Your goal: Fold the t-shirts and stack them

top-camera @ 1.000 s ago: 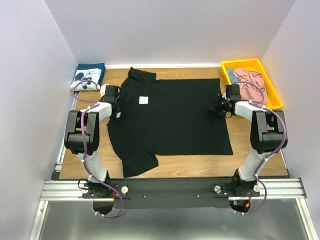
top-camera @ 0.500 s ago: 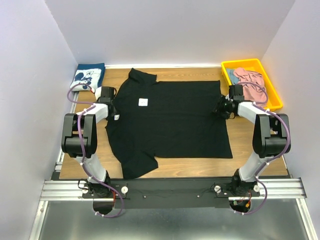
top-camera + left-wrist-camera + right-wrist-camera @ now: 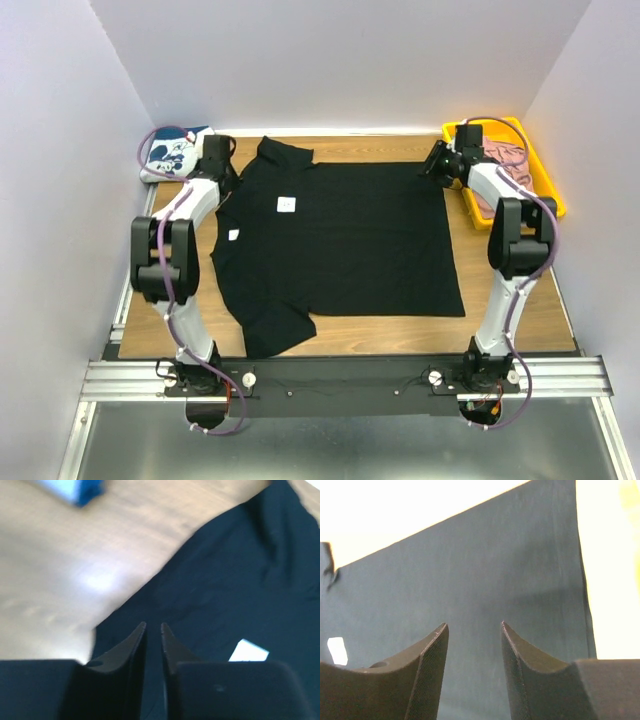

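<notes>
Wooden table (image 3: pixel 443 302), white walls on 3 sides. A black t-shirt (image 3: pixel 340 240) is laid out flat across the middle, collar twd the far-left, hem twd the right, w/ a small white label (image 3: pixel 287 204) showing near the neck. A navy t-shirt (image 3: pixel 172 155) w/ a mouse print is seen folded at the far-left corner. A pink t-shirt (image 3: pixel 515 160) is bunched in a yellow bin (image 3: pixel 550 195) at far right.

L gripper (image 3: pixel 152 626) is held over the black shirt's far-left edge by the shoulder; its fingers are drawn almost together, only a sliver btwn them, no cloth seen pinched. R gripper (image 3: pixel 472 625) is held over the far-right hem corner, fingers well apart, nothing btwn them.

Handling, as judged: the cloth is light, soft and limp, so no shape will be kept once lifted. It will sag and drag on the wood. A pinch is best taken at edges/corners, i.e. the shoulder seam on the L and the hem corner on the R, both layers caught together. A fold is prob. carried over evenly only if both ends are raised at the same height. A shallow grasp could let the top layer alone be picked up.
</notes>
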Tool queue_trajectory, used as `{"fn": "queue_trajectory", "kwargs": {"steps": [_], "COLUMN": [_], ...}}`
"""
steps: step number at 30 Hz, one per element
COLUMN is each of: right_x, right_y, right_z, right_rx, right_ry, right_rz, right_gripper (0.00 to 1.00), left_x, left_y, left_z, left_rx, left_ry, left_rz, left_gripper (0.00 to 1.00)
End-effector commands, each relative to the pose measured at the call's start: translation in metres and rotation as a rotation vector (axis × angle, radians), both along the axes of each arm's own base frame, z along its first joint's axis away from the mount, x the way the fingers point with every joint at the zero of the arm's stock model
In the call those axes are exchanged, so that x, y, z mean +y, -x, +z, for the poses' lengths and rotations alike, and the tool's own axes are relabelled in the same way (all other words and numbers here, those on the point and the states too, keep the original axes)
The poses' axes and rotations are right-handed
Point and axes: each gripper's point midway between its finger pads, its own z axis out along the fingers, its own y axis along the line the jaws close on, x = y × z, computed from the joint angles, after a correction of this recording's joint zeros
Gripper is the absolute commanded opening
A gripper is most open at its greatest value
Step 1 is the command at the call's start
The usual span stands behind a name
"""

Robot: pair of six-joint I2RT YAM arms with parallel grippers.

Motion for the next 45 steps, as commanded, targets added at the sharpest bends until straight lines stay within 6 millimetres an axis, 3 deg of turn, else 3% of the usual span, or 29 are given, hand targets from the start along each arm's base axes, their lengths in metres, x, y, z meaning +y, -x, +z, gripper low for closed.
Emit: {"fn": "queue_trajectory", "kwargs": {"steps": [1,3,4,10,15,19,21,26,27,29,30,31,32,34,35,38,40,42,43,45], "right_x": [0.004,0.005,0.004,-0.006,-0.017,-0.02,-0.019,-0.011,-0.011,-0.009,-0.01,-0.013,-0.014,-0.015,-0.015,-0.017,-0.016,-0.015,-0.017,-0.019], "right_y": [-0.019,-0.031,-0.034,-0.042,-0.031,-0.016,-0.006,0.025,0.042,0.057,0.079,0.087,0.095,0.116,0.118,0.118,0.107,0.084,0.077,0.054], "right_z": [-0.033,-0.033,-0.047,-0.081,-0.094,-0.102,-0.106,-0.117,-0.127,-0.121,-0.133,-0.133,-0.126,-0.13,-0.122,-0.111,-0.094,-0.071,-0.064,-0.041], "right_rx": [0.047,0.032,0.053,0.095,0.131,0.168,0.188,0.259,0.303,0.316,0.365,0.377,0.376,0.409,0.394,0.37,0.319,0.251,0.232,0.169], "right_ry": [-0.024,-0.023,-0.021,0.016,0.051,0.056,0.056,0.015,0.008,0.005,0.009,0.02,0.022,0.032,0.038,0.051,0.063,0.079,0.09,0.117], "right_rz": [0.004,0.005,0.002,-0.032,-0.073,-0.089,-0.087,-0.07,-0.071,-0.068,-0.072,-0.081,-0.088,-0.087,-0.08,-0.064,-0.028,0.01,0.015,0.024], "right_gripper": [0.52,0.52,0.52,0.52,0.53,0.54,0.54,0.55,0.55,0.55,0.56,0.56,0.56,0.56,0.56,0.56,0.56,0.56,0.56,0.56], "left_x": [-0.022,-0.024,-0.023,-0.018,0.005,0.015,0.015,0.014,0.014,0.014,0.015,0.015,0.016,0.016,0.016,0.017,0.02,0.022,0.022,0.025], "left_y": [-0.01,-0.012,-0.013,-0.006,0.016,0.05,0.057,0.085,0.087,0.102,0.104,0.109,0.121,0.129,0.137,0.138,0.127,0.105,0.097,0.072], "left_z": [-0.046,-0.057,-0.068,-0.104,-0.107,-0.123,-0.117,-0.124,-0.118,-0.123,-0.116,-0.116,-0.12,-0.113,-0.115,-0.101,-0.084,-0.063,-0.058,-0.039], "left_rx": [0.096,0.117,0.139,0.234,0.258,0.327,0.316,0.354,0.344,0.368,0.351,0.355,0.381,0.369,0.381,0.346,0.295,0.23,0.212,0.155], "left_ry": [0.042,0.046,0.045,0.045,0.021,0.031,0.034,0.041,0.039,0.042,0.04,0.04,0.037,0.039,0.041,0.04,0.023,0.003,-0.004,-0.034], "left_rz": [-0.097,-0.106,-0.103,-0.077,-0.011,0.006,0.009,0.004,0.003,0.003,0.005,0.007,0.009,0.011,0.013,0.014,0.018,0.008,0.001,-0.015], "left_gripper": [0.17,0.15,0.14,0.1,0.07,0.06,0.06,0.06,0.06,0.06,0.06,0.06,0.06,0.06,0.06,0.09,0.19,0.28,0.4,0.5]}}
